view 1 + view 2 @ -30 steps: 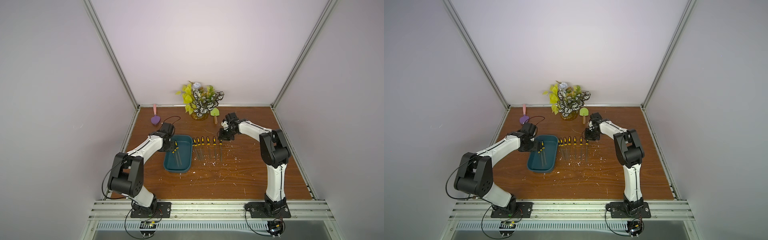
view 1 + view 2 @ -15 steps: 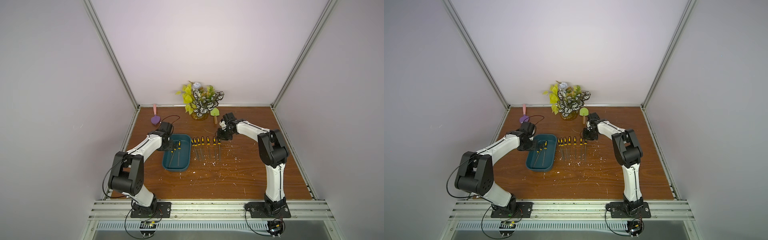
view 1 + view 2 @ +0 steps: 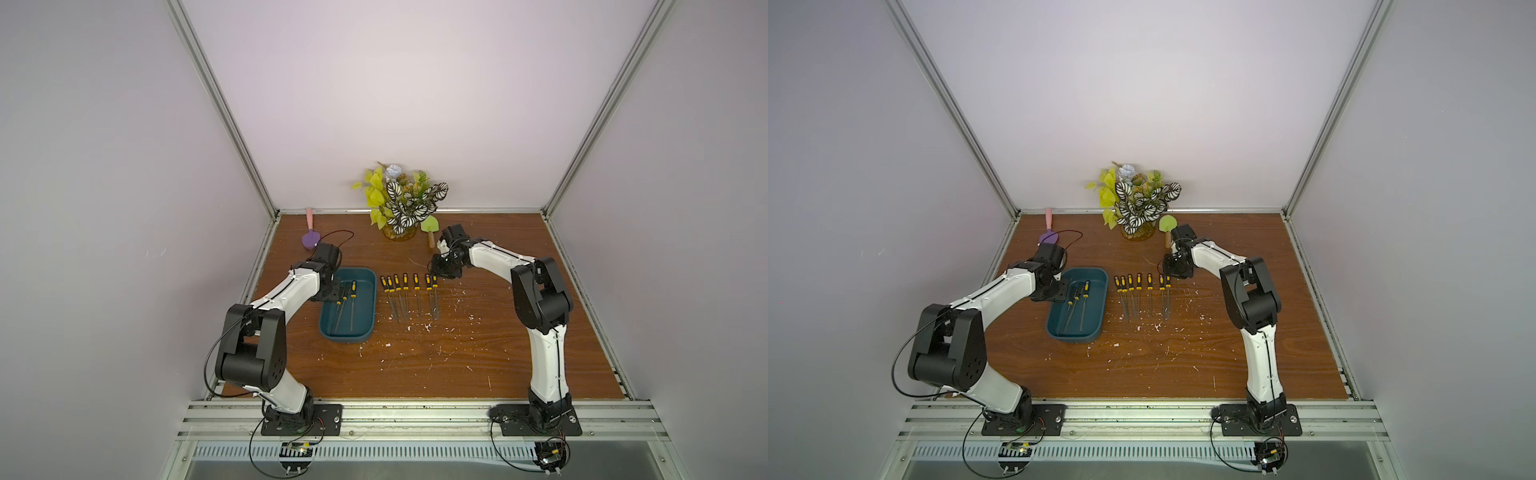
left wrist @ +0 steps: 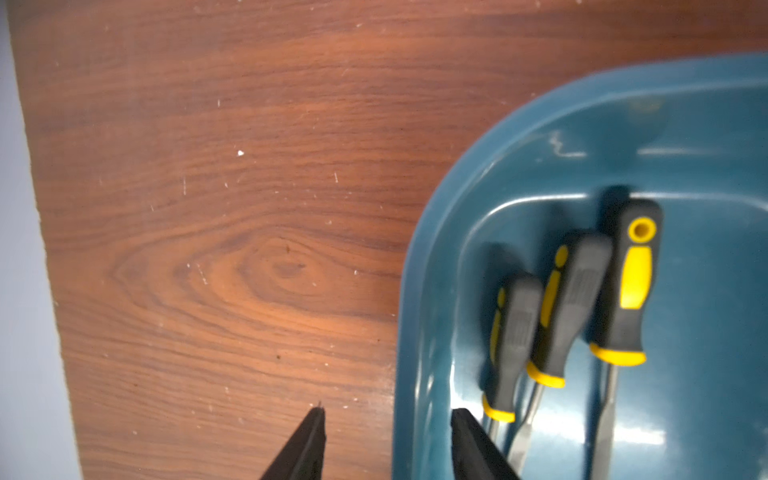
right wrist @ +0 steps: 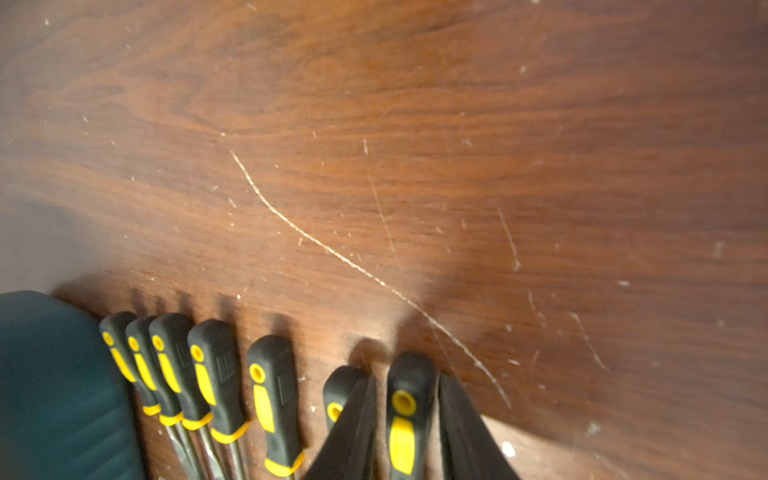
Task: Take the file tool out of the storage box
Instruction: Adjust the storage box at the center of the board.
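On the desk (image 3: 457,361), nearest the arm bases, the dark teal storage box (image 3: 347,338) holds three file tools (image 4: 569,307) lying side by side, handles at its far end. The left fingers (image 4: 309,449) are spread across the box's side wall, one tip over bare desk and the other over the inside. Just beside the box lies a row of seven files (image 3: 405,279). The right fingers (image 5: 357,436) stand slightly apart, flanking the end file (image 5: 405,415) without pinching it. Farthest back stands a potted plant (image 3: 401,203).

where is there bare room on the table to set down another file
Bare table between the file row and the right arm, plus the wide strip along the front rail. Crowded between the storage box and the row.
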